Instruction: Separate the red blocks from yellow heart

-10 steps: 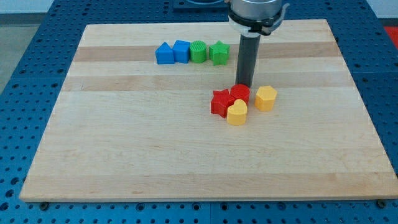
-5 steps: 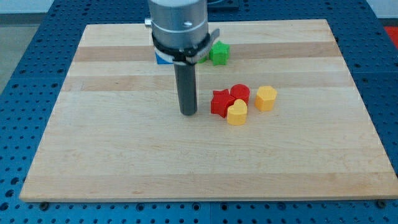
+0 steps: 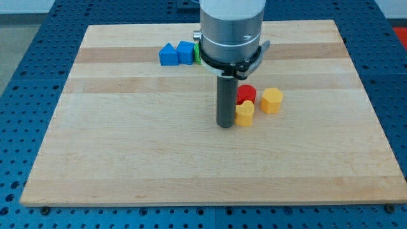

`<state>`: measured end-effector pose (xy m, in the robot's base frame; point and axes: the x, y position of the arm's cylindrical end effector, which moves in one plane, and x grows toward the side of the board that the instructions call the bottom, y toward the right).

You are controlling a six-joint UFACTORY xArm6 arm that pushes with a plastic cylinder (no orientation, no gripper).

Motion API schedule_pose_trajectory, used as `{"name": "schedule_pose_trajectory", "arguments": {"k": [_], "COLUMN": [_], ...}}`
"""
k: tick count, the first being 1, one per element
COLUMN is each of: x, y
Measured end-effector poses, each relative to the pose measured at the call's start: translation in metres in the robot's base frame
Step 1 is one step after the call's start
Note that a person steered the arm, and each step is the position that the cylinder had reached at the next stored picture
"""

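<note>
The yellow heart (image 3: 244, 114) lies right of the board's middle. A red cylinder (image 3: 247, 94) touches it on its upper side. My tip (image 3: 225, 124) stands just left of the yellow heart, almost touching it. The rod covers the spot where the red star lay, so the red star is hidden. A yellow hexagon-like block (image 3: 271, 100) sits just right of the red cylinder.
At the view's top, two blue blocks (image 3: 169, 55) (image 3: 186, 51) stand in a row, with a sliver of a green block (image 3: 198, 53) showing beside the arm. The rest of that row is hidden behind the arm. The wooden board (image 3: 127, 146) lies on a blue perforated table.
My tip swung from above the red cylinder to the left of the red star, then moved right to beside the yellow heart. The red star is now hidden behind the rod.
</note>
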<state>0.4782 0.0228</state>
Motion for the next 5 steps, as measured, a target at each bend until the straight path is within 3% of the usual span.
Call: {"name": "schedule_pose_trajectory", "arguments": {"k": [5], "x": [-0.023], "y": [-0.006]}}
